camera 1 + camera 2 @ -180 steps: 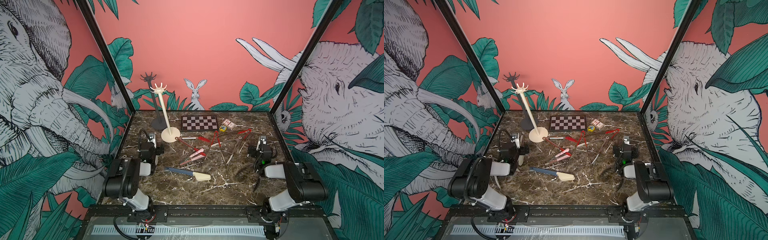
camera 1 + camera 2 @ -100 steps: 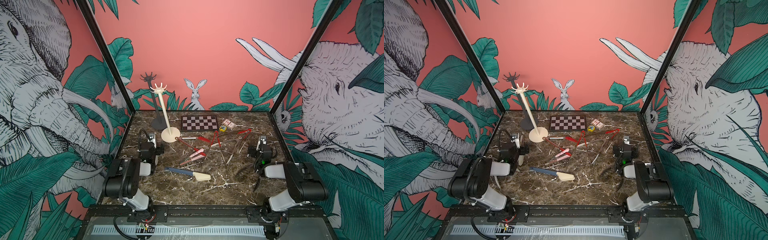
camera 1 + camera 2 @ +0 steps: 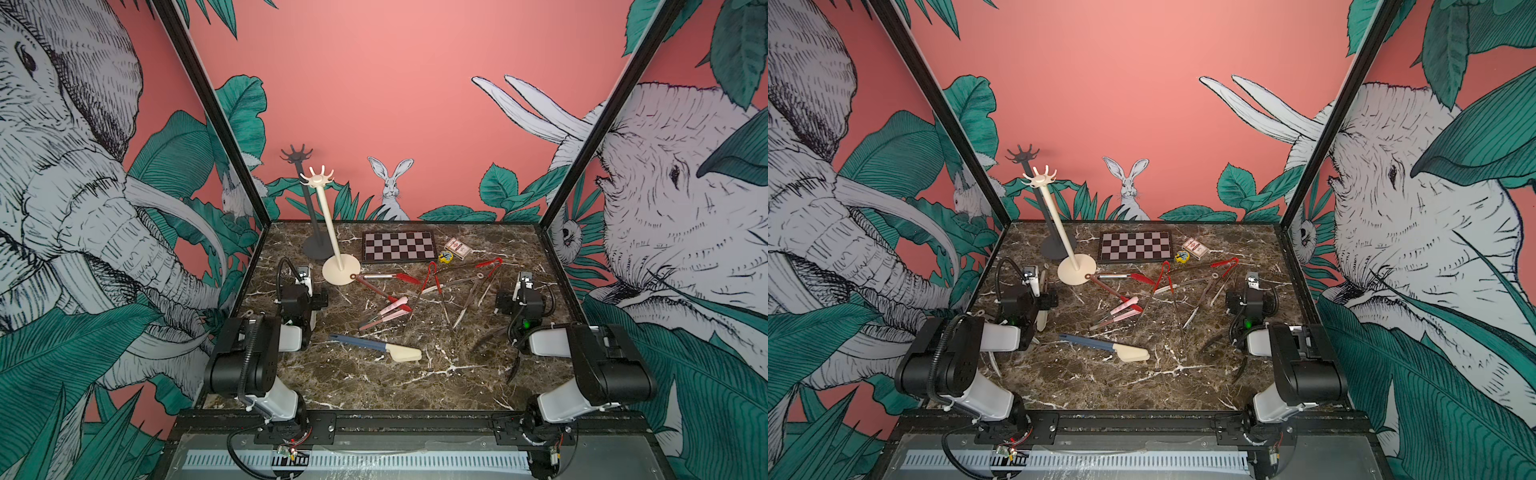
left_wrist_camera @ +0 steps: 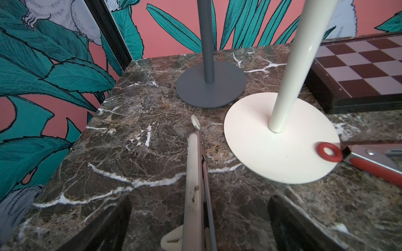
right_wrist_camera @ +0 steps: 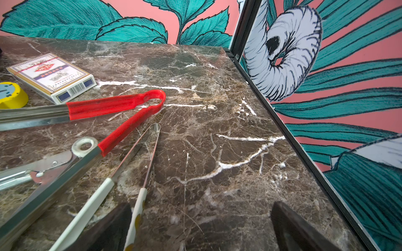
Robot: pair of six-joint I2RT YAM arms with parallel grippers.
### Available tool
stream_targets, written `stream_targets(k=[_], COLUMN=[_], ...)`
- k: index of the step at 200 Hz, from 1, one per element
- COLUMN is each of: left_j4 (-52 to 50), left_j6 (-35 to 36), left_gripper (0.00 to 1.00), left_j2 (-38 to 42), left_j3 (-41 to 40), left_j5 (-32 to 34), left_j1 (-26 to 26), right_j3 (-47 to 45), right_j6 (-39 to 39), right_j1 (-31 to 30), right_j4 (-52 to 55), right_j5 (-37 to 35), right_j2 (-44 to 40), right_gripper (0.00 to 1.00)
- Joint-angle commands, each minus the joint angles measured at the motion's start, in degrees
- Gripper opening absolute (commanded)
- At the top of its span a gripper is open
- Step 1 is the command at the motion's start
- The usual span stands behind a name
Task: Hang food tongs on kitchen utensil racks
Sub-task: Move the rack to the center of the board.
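Both arms fold low near the table's near edge; left fingers (image 4: 108, 226) and right fingers (image 5: 293, 230) gape wide, holding nothing. The food tongs (image 3: 390, 307) lie across the table's middle. The cream rack (image 3: 349, 272) and grey rack (image 3: 313, 249) stand by its far left corner, crowns cut off in the left wrist view, which alone shows cream-handled tongs (image 4: 195, 173) plainly, lying between the fingers.

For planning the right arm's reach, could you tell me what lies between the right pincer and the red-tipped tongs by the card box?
Slim white-gripped metal tongs lie between the right pincer and the red-tipped tongs; the right wrist view shows it.
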State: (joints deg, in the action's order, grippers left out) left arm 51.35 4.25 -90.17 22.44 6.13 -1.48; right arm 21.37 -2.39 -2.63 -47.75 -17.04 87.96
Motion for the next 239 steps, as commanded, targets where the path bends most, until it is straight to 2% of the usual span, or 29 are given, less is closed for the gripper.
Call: stream_targets(k=[1, 12, 25, 34, 59, 75, 113, 147, 181, 215, 239], left_j4=[0.8, 1.7, -5.9, -12.4, -15.1, -18.7, -20.9, -20.7, -18.6, -15.4, -13.2], left_j6=[-0.3, 0.2, 1.0, 1.3, -1.2, -2.7, -5.4, -4.8, -2.7, -3.1, -3.8], left_gripper=[1.0, 0.99, 0.99, 1.0, 0.99, 0.99, 1.0, 1.0, 0.99, 0.94, 0.91], left_j2=[1.5, 2.2, 5.9, 9.7, 20.6, 26.8, 33.9, 31.9, 25.0, 17.3, 12.8], left_j3=[-0.3, -0.6, 1.6, 3.2, 1.5, 1.9, 3.5, 8.4, 14.2, 20.8, 24.5], left_j5=[0.2, -0.2, -2.0, -3.4, -2.3, -5.0, -10.5, -16.9, -20.3, -25.0, -26.1], left_j1=[-0.2, -0.2, -0.2, -0.2, -0.2, -0.2, -0.3, -0.2, -0.3, -0.3, -0.3], right_j3=[0.1, 1.2, 5.9, 7.4, 6.1, 5.8, 7.1, 9.9, 12.9, 15.2, 16.4], right_j6=[-0.2, 0.4, 1.0, -0.4, -2.3, -3.5, -6.5, -7.9, -8.8, -9.2, -9.3], right_j1=[-0.2, -0.2, -0.8, -0.9, -0.9, -0.9, -1.0, -1.0, -1.0, -1.0, -1.0], right_j4=[-2.8, -1.3, 15.4, 21.1, 28.4, 33.0, 41.1, 44.0, 43.7, 43.4, 43.4], right_j5=[0.2, 0.5, 2.2, 3.0, 8.3, 11.9, 20.5, 26.1, 28.5, 29.5, 29.9], right_j2=[-0.8, -2.2, -9.3, -13.8, -25.5, -31.0, -39.3, -40.4, -37.9, -35.8, -35.1], right_gripper=[0.99, 0.99, 0.99, 0.99, 0.99, 0.99, 0.99, 0.99, 0.99, 0.99, 0.99])
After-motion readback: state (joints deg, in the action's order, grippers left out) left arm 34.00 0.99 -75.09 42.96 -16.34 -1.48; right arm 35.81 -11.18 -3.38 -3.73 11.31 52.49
